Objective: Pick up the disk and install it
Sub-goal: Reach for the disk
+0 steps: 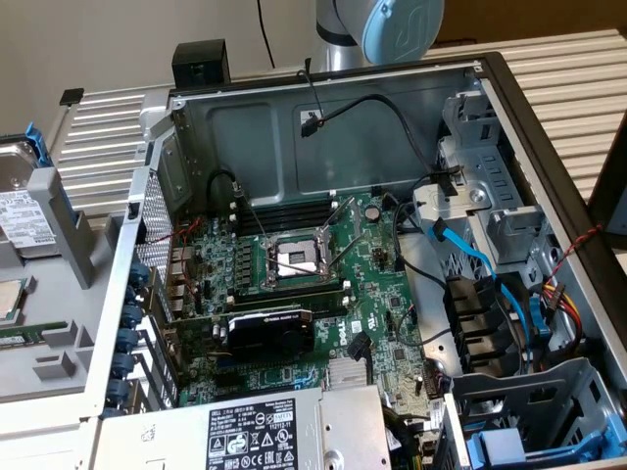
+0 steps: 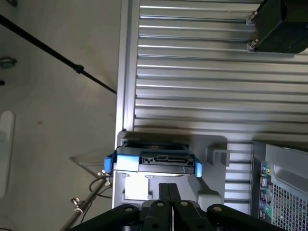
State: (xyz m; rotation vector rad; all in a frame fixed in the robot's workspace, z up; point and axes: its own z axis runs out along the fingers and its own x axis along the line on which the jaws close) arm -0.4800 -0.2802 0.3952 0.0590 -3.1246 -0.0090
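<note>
Jaws of the black metal gripper [image 2: 168, 188] are clenched flat against each other, with nothing caught between them. Just ahead of the jaw tips, and clear of them, the flat silver-metal disk [image 2: 155, 162] with bright blue plastic rails is seen edge-on. Its dark connector edge faces the jaws, and a blue rail end sticks out to either side of the jaw line. The disk sits in a pale grey plastic holder [image 2: 214, 144], whose base runs back under the jaw tips. Beyond the disk, farther from the jaws, lies the ribbed silver aluminium table top [image 2: 202, 72], and far ahead and off to one side a black box [image 2: 284, 24] stands on it. On that same side, close beside the jaws, the perforated grey metal wall of the open computer case [image 2: 284, 192] comes into the wrist view. On the other side of the jaws, off the table's edge, a thin black rod [image 2: 48, 48] crosses the pale floor.

In the exterior view the disk [image 1: 22, 196] leans in the holder outside the case, at the exterior view's left, with its white barcode label showing. Inside the case lie a green motherboard [image 1: 372, 294], a black graphics card [image 1: 269, 333] and a big grey power-supply box [image 1: 294, 431]. The silver arm with its blue joint cap [image 1: 397, 27] rises behind the case's back wall.
</note>
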